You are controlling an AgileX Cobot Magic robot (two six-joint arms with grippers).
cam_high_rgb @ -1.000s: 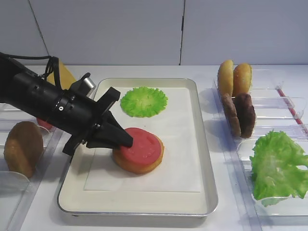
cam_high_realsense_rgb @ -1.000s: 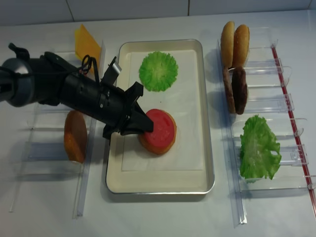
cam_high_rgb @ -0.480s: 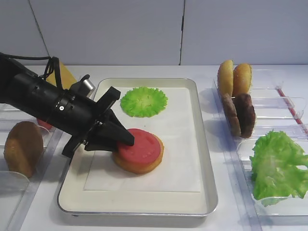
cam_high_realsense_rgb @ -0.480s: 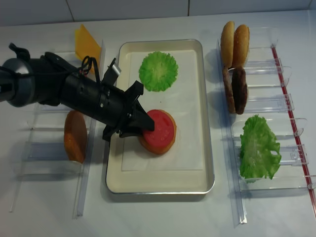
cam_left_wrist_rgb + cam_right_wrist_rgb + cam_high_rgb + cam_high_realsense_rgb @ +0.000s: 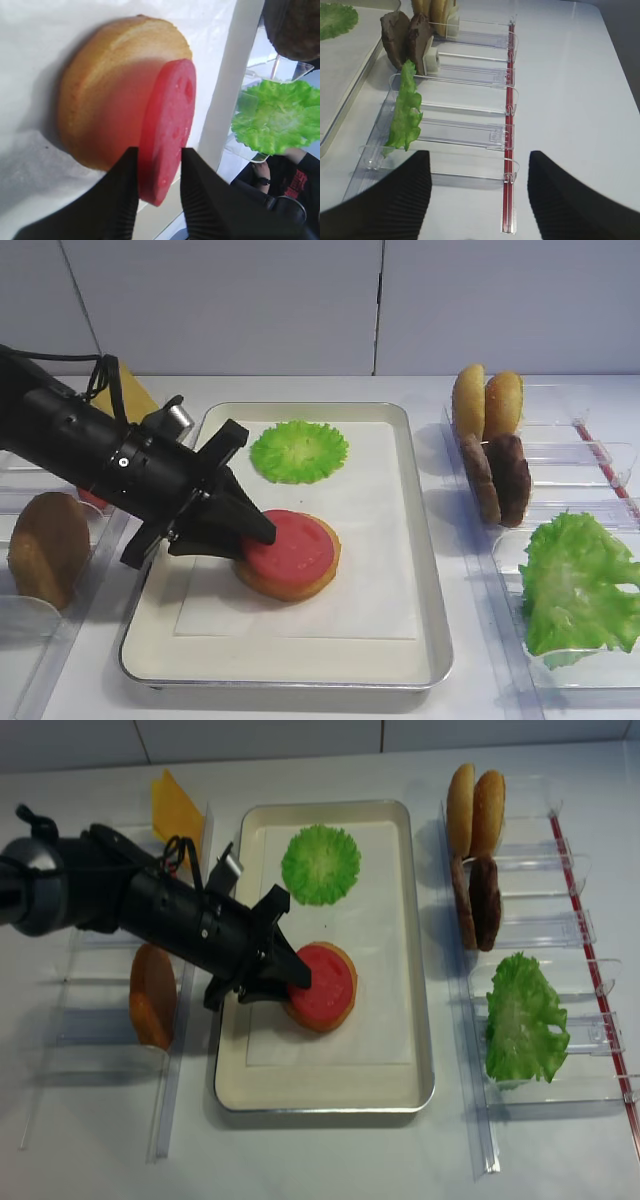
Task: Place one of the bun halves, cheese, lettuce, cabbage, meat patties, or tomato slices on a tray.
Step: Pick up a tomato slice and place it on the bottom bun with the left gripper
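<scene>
On the tray (image 5: 420, 540): left pincer (image 5: 157, 187) parted around tomato slice (image 5: 167, 127) edge, slice lying atop bun half (image 5: 107, 107). Right pincer (image 5: 477, 192) spread wide, holding nothing.

No words, labels, brand marks or numbers can be read anywhere in these views; the flat round red tomato slice (image 5: 167, 131) carries faint moulded bumps, not letters; a dark garment at the lower right edge of the left wrist view bears a small red print (image 5: 302, 179), too blurred to make out.
</scene>
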